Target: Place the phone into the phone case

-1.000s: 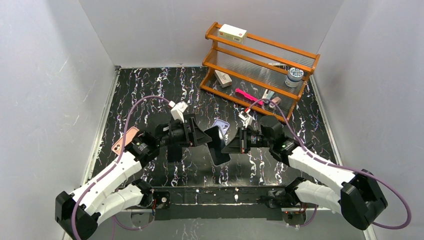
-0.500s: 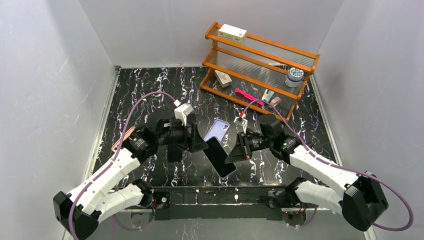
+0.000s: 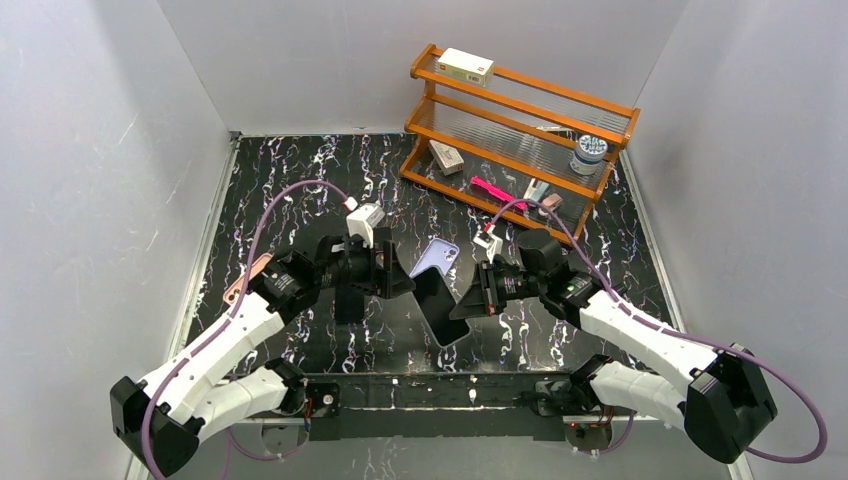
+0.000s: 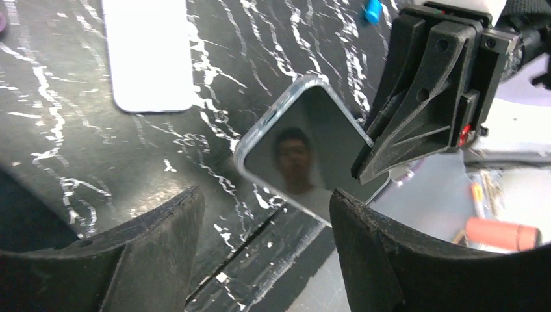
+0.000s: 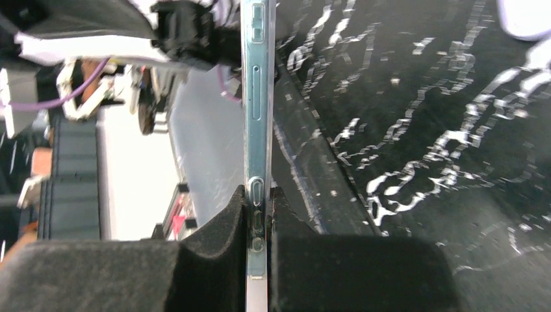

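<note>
The phone (image 3: 440, 305) has a glossy black screen and a silvery edge. My right gripper (image 3: 464, 302) is shut on one end and holds it tilted above the table. The right wrist view shows the phone edge-on (image 5: 258, 97) between the pads. The lilac phone case (image 3: 438, 257) lies flat on the table just behind the phone, and looks pale in the left wrist view (image 4: 149, 52). My left gripper (image 3: 403, 277) is open and empty, just left of the phone. In its own view its jaws (image 4: 266, 250) frame the phone (image 4: 302, 153) and the right gripper (image 4: 425, 97).
A wooden shelf rack (image 3: 520, 120) stands at the back right with small boxes, a jar and a pink item. A flat rose-coloured item (image 3: 248, 283) lies at the table's left edge, beside my left arm. The table's front rail (image 3: 430, 385) is close below the phone.
The left gripper has opened a little wider, still beside the phone. The right gripper has carried the phone a little nearer the front edge and tilted it.
</note>
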You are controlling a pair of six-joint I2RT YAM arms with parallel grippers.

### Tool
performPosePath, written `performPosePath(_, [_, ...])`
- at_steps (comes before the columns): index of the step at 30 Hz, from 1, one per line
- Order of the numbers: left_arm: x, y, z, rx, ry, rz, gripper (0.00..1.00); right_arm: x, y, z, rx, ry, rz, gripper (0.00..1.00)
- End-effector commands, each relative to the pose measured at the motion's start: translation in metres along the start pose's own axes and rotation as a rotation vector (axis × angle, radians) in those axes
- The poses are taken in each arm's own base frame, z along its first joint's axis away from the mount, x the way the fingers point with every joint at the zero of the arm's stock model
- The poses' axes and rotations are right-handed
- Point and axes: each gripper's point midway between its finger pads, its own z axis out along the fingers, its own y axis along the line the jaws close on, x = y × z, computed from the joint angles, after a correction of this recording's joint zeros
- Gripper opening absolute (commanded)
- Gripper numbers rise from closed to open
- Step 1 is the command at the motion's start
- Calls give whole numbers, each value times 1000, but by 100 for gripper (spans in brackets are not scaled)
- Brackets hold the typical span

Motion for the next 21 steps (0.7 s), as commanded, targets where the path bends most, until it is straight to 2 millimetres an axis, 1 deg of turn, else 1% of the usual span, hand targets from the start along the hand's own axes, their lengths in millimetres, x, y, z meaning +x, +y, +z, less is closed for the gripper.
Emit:
performPosePath(1, [-9, 30, -8, -177, -77, -16, 70, -31, -27, -8, 204, -169, 58, 1])
performPosePath(3, [-7, 38, -8, -217, -79, -23, 83, -35, -50, -13, 290, -226, 134, 1])
performPosePath(4, [-6, 42, -8, -233, -79, -25, 88, -36, -61, -17, 322, -253, 167, 1])
performPosePath(7, [-4, 55, -9, -300, -81, -30, 94, -41, -84, -26, 388, -329, 223, 1])
performPosePath(10, [1, 72, -10, -385, -74, -35, 98, -39, -107, -32, 457, -360, 271, 1])
performPosePath(11, [2, 81, -12, -431, -76, -35, 98, -37, -113, -32, 468, -362, 288, 1])
performPosePath(13, [4, 92, -14, -493, -65, -35, 98, -32, -124, -32, 487, -355, 326, 1])
performPosePath(16, [8, 107, -17, -575, -51, -37, 98, -23, -137, -33, 515, -345, 375, 1])
performPosePath(19, [14, 120, -19, -641, -33, -43, 98, -19, -146, -34, 531, -359, 406, 1])
performPosePath(21, [19, 129, -21, -690, -17, -53, 98, -16, -151, -36, 544, -367, 424, 5])
